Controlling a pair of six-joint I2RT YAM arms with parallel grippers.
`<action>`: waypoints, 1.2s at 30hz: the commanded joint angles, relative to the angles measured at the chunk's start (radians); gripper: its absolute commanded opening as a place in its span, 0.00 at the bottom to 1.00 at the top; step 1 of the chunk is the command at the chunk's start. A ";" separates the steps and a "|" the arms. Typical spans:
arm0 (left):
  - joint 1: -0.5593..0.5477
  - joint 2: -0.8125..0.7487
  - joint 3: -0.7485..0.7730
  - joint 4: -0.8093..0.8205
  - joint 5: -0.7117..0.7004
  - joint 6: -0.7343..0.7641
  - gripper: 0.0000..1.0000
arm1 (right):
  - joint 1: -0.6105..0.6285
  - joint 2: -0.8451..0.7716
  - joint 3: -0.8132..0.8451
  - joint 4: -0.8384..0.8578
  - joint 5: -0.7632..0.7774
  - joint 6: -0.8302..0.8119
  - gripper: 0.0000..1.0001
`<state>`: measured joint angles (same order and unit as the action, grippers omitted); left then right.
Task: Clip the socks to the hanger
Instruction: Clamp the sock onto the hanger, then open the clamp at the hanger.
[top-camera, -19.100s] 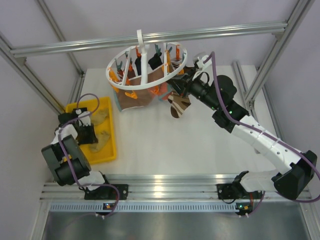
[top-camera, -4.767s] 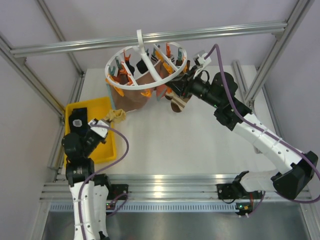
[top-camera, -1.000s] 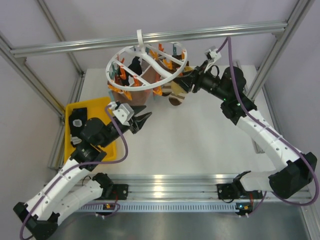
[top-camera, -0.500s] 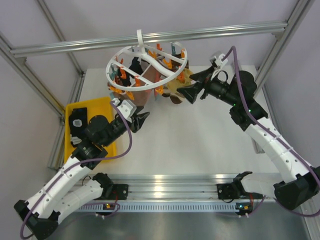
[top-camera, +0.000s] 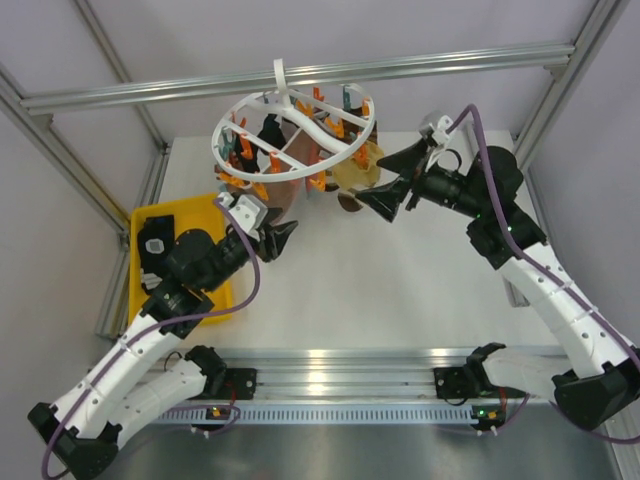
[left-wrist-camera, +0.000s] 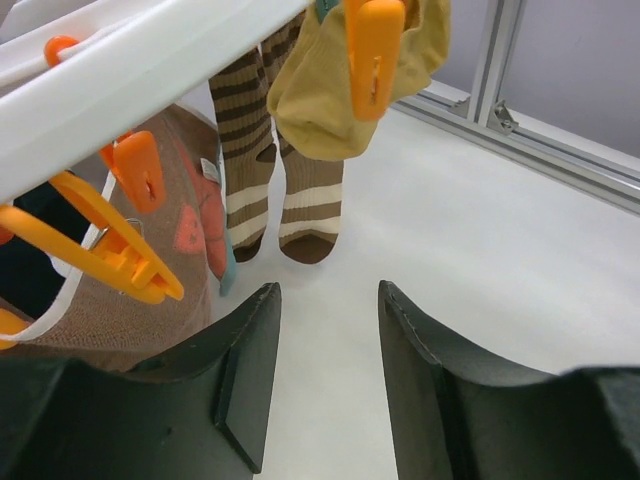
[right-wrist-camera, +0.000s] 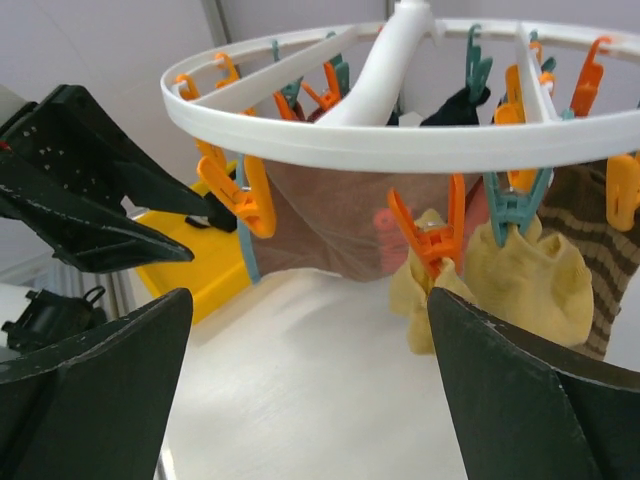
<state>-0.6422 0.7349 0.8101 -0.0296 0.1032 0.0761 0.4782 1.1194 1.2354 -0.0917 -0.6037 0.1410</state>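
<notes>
A round white plastic drying hanger (top-camera: 295, 125) with orange and teal clips hangs from an aluminium rail (top-camera: 420, 62) above the white bench (top-camera: 400, 290), with socks clipped on: a brown-and-cream striped sock (left-wrist-camera: 300, 190), a mustard-yellow sock (right-wrist-camera: 525, 275) and a brown sock with light-blue edging (right-wrist-camera: 320, 225). The left end effector (top-camera: 283, 238) hovers just below the hanger's near-left rim, jaws apart and empty, near a yellow plastic tray (top-camera: 140, 218). The right end effector (top-camera: 385, 183) faces the hanger's right side, jaws spread wide — also empty.

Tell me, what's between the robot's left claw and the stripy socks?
Only bare white table lies between the left gripper and the brown-and-cream striped socks; the left wrist view shows it.
</notes>
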 joint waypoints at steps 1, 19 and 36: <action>0.033 -0.014 0.034 0.053 -0.016 -0.048 0.49 | 0.055 -0.049 -0.043 0.159 0.014 -0.032 0.98; 0.108 0.000 0.063 0.037 0.023 -0.075 0.50 | 0.284 0.045 -0.123 0.468 0.255 -0.291 0.92; 0.113 0.014 0.060 0.043 0.044 -0.102 0.51 | 0.292 0.121 -0.085 0.515 0.298 -0.230 0.88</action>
<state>-0.5343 0.7494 0.8360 -0.0265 0.1375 -0.0063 0.7555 1.2278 1.0897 0.3595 -0.3122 -0.1040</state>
